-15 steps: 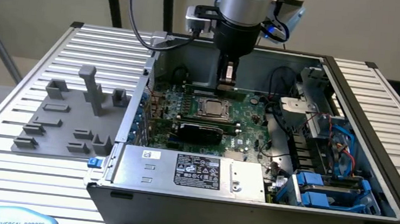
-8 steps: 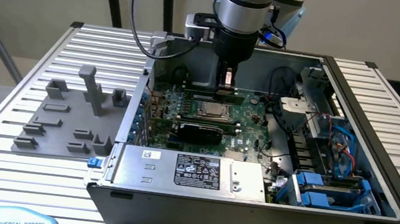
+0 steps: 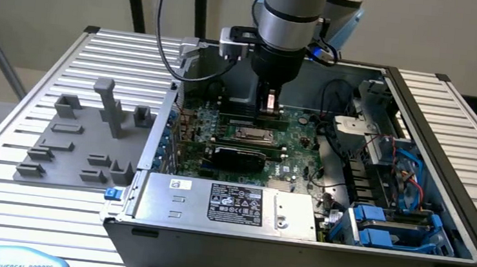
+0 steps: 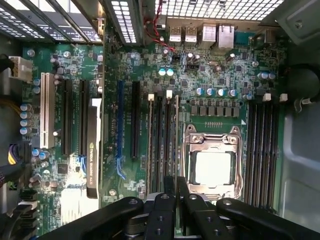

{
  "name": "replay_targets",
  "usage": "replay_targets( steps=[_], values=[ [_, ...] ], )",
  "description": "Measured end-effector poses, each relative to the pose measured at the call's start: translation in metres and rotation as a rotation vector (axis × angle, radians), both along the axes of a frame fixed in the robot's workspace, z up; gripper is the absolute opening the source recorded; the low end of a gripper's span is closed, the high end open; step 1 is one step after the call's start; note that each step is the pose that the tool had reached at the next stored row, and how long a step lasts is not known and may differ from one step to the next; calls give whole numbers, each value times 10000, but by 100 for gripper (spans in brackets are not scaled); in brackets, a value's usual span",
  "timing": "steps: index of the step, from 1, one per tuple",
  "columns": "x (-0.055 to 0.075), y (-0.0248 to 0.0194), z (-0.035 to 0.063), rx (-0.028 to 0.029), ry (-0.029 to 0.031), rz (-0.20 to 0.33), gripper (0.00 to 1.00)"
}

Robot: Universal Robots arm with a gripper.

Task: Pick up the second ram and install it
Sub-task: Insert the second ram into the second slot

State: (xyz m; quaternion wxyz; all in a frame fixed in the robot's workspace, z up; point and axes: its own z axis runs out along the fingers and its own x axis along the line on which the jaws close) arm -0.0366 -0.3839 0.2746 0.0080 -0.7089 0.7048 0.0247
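While gripper [image 3: 269,105] pinches 2nd ram [image 4: 176,140] edge-on between narrow fingers, strip's long axis lies parallel with slots [image 4: 159,145] directly beneath, beside socket [image 4: 212,167] on motherboard [image 4: 225,67].

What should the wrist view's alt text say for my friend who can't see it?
A black gripper, fingers closed together, pinches what looks like the thin second ram, edge-on over the memory slots of a green motherboard. A shiny square processor socket sits right beside those slots, and long black and white card slots lie farther off.
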Motion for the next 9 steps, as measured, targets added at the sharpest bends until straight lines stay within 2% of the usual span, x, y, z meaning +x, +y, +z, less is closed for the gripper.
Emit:
replay_targets(
  steps=[9],
  values=[
    [0, -63, -163, 0, 0, 33, 13]
  ],
)
